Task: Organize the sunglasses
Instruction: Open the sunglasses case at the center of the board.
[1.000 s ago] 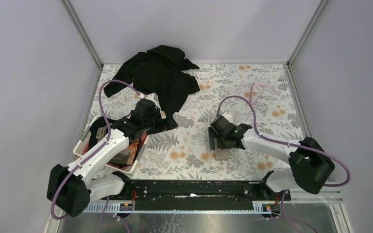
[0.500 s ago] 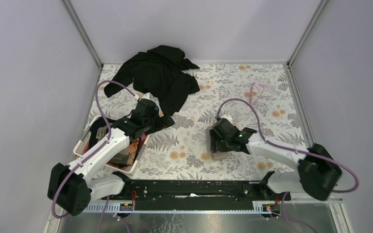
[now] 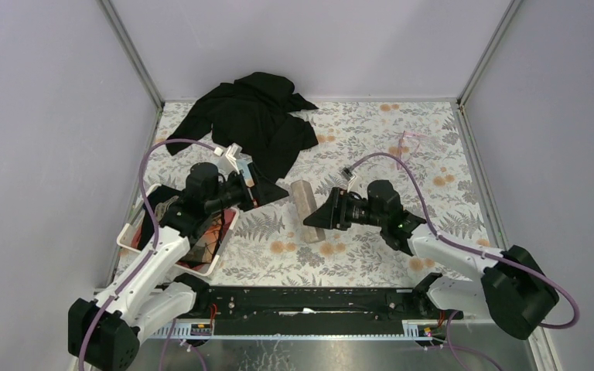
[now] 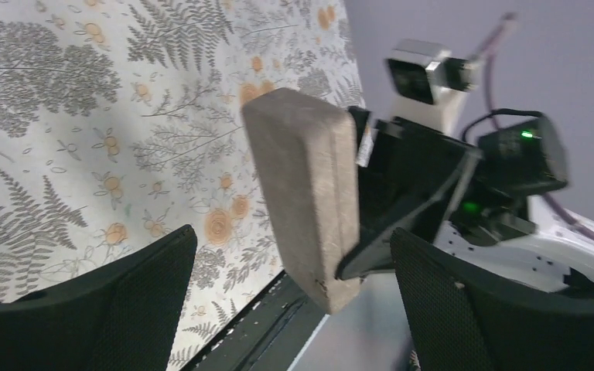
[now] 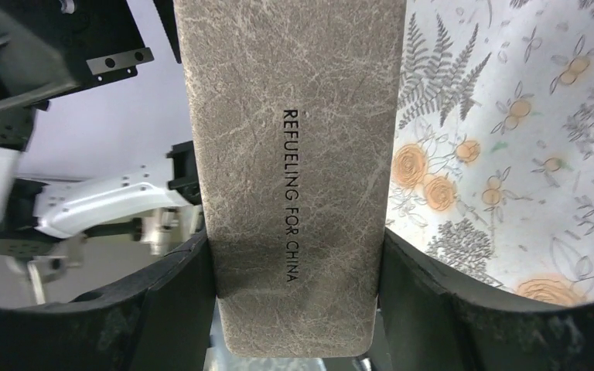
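My right gripper [image 3: 319, 217] is shut on one end of the closed grey-brown case [image 3: 306, 207] and holds it lifted above the floral mat, pointing left. In the right wrist view the case [image 5: 294, 154] fills the gap between the gripper's [image 5: 294, 297] fingers. My left gripper [image 3: 267, 193] is open and empty and faces the case from the left, apart from it. In the left wrist view the case [image 4: 302, 193] hangs ahead of the open gripper [image 4: 290, 309]. A thin pink shape [image 3: 418, 141] lying at the far right of the mat looks like the sunglasses.
A black garment [image 3: 255, 124] lies heaped at the far left of the mat, reaching down beside my left gripper. A white tray [image 3: 134, 236] holding several items sits at the left edge under my left arm. Grey walls enclose the mat.
My right gripper has lifted the case off the mat and swung it left and up. My left arm has pulled back and turned its open gripper toward the case.
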Robot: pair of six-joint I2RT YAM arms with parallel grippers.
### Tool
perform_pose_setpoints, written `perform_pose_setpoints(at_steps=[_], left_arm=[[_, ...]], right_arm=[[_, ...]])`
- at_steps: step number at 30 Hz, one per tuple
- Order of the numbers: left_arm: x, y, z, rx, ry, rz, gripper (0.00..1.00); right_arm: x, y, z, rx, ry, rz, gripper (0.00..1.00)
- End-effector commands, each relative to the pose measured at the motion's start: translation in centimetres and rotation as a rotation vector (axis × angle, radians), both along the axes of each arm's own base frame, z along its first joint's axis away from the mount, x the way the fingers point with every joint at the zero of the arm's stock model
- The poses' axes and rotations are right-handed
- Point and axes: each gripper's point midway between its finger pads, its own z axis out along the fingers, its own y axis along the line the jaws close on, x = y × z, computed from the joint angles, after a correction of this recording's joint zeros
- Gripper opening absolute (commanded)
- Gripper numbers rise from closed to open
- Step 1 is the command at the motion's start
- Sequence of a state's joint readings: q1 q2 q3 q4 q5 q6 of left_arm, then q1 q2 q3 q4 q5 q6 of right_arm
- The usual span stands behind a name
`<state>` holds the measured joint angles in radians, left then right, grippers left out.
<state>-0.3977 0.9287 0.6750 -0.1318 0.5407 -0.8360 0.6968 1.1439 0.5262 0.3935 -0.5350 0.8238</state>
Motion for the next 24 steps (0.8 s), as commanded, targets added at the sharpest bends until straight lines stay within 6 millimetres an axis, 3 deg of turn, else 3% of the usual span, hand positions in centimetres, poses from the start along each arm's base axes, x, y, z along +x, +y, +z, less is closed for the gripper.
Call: perform_pose_setpoints(at_steps=[1, 8, 17, 24], left_arm=[[-1.0, -0.9, 2.3, -0.119, -0.045, -0.088, 0.99], [-1.7, -1.5, 1.6, -0.192, -0.005, -0.133, 0.99], [-2.3, -2.1, 2.6, -0.261, -0.009, -0.190, 0.99], [-1.5, -2.4, 2.9, -0.298, -0.009, -0.172, 0.99]], right_arm=[[-1.1, 1.0, 5.5, 0.277, 0.019, 0.113, 0.47], [-1.2, 1.2, 7.1, 0.376, 0.070, 0.118, 0.44], [-1.9, 1.4, 8.5, 0.498, 0.131, 0.174, 0.39], [-2.2, 1.6, 9.4, 0.565, 0.164, 0.236, 0.31]])
